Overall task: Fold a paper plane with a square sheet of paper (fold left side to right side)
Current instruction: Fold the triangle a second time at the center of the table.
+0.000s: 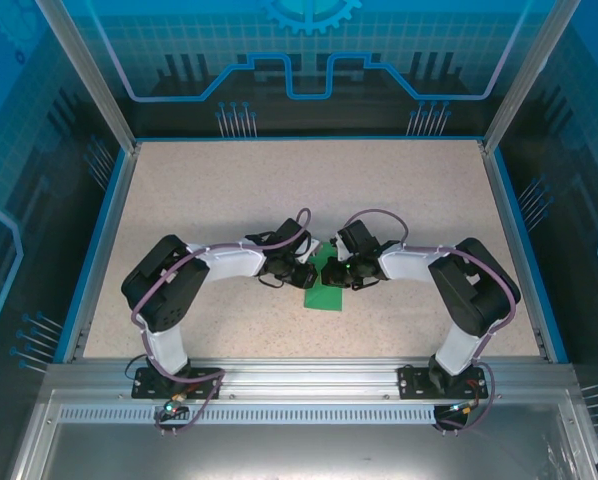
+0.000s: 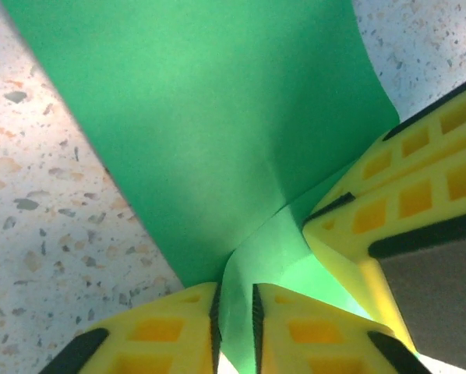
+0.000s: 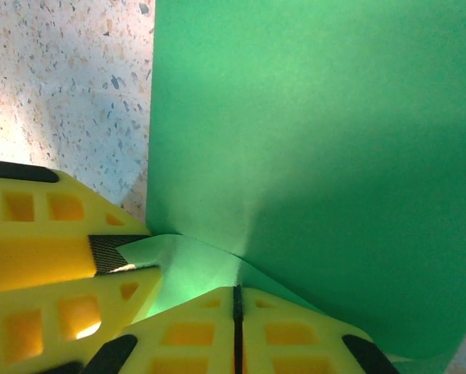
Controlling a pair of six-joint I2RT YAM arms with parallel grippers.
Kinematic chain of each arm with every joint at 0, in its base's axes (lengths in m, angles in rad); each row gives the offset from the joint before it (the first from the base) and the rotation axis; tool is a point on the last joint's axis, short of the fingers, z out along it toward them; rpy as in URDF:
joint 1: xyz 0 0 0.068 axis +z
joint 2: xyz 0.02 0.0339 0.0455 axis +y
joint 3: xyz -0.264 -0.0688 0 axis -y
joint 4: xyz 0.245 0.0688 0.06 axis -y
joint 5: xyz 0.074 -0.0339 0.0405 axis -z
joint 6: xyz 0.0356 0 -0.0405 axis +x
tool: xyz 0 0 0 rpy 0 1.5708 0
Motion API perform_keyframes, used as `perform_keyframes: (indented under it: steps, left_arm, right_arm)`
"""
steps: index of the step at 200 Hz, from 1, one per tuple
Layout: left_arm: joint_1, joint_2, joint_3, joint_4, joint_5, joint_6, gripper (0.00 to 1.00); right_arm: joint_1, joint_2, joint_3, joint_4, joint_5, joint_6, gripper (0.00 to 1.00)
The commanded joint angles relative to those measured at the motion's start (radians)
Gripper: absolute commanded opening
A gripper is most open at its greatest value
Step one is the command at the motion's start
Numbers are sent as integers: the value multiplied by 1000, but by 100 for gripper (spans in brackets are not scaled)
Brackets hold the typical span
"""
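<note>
The square sheet of paper (image 1: 325, 296) is bright green and lies on the speckled table between the two arms, with part of it lifted. My left gripper (image 1: 304, 273) is at the sheet's left side and slightly open around a raised flap of it; in the left wrist view the flap runs down between the yellow fingers (image 2: 163, 327) of that gripper (image 2: 234, 292). My right gripper (image 1: 345, 270) is at the sheet's right side, and its jaws (image 3: 237, 292) are pressed together on the paper's (image 3: 311, 140) edge. The two grippers almost touch. The paper plane is out of view.
The speckled beige tabletop (image 1: 229, 200) is bounded by a blue rim (image 1: 97, 250) and aluminium frame posts. In each wrist view the other gripper's yellow fingers (image 2: 412, 195) (image 3: 54, 234) crowd close beside the pinched paper.
</note>
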Motion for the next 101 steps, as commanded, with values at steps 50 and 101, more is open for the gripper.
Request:
perform_keyframes:
  steps: [50,101]
  left_arm:
    - [-4,-232,-104,-23,80,-100,26]
    - [-33,-209,-185,106,289,-230,24]
  right_arm:
    - [5,0,-32,-83,44,-13,9]
    - [8,-1,-24,-86,45,-13,9]
